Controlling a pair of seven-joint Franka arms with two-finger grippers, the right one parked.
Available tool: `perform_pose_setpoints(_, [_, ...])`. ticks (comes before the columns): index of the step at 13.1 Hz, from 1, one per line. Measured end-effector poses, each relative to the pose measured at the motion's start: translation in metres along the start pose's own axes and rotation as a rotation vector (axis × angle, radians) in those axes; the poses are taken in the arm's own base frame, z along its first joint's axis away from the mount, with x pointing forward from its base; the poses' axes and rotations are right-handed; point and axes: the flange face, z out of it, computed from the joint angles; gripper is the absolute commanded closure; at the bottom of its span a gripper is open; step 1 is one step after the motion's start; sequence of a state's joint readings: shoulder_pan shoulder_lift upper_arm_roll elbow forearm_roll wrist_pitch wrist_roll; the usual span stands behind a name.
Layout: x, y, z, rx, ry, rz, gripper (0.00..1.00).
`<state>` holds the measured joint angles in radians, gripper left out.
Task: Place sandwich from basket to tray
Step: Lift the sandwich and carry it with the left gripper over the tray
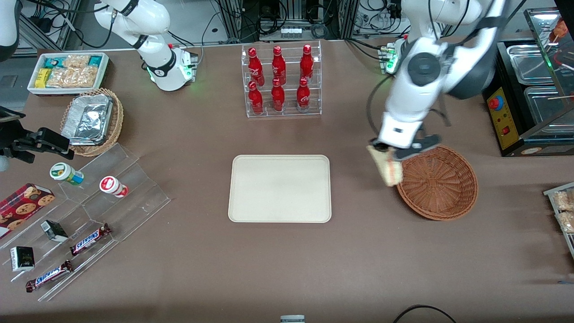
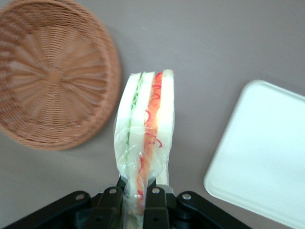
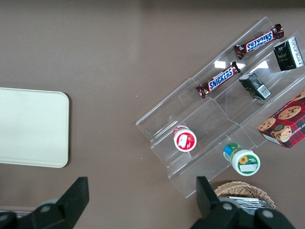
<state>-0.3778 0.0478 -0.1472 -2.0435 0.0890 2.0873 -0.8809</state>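
Gripper [image 1: 389, 154] clamped on sandwich [image 1: 389, 169], hanging over bare brown table [image 1: 358, 251] just beside basket [image 1: 441, 184] rim, between basket and tray [image 1: 280, 188]. Open tabletop around tray edges. Toward parked arm's end: Snickers bars [image 1: 89, 239] on clear steps.

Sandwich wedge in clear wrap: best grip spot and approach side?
Grip the flat bread faces near one end, coming from above, as the left gripper does now: its fingers are shut on the wrapped triangular sandwich. The layered edge is narrow enough to pinch. It hangs between the reddish-brown wicker basket and the beige rectangular tray.
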Motion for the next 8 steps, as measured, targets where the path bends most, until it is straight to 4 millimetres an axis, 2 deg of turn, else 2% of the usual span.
perform_pose_setpoints(4, [-0.036,0.105,0.029,-0.012,-0.022,0.111,1.0])
perform_pose_setpoints(6, [-0.049,0.142,0.053,-0.007,-0.03,0.157,1.0])
perform_pose_setpoints(8, [-0.052,0.164,0.08,-0.012,-0.018,0.186,1.0])
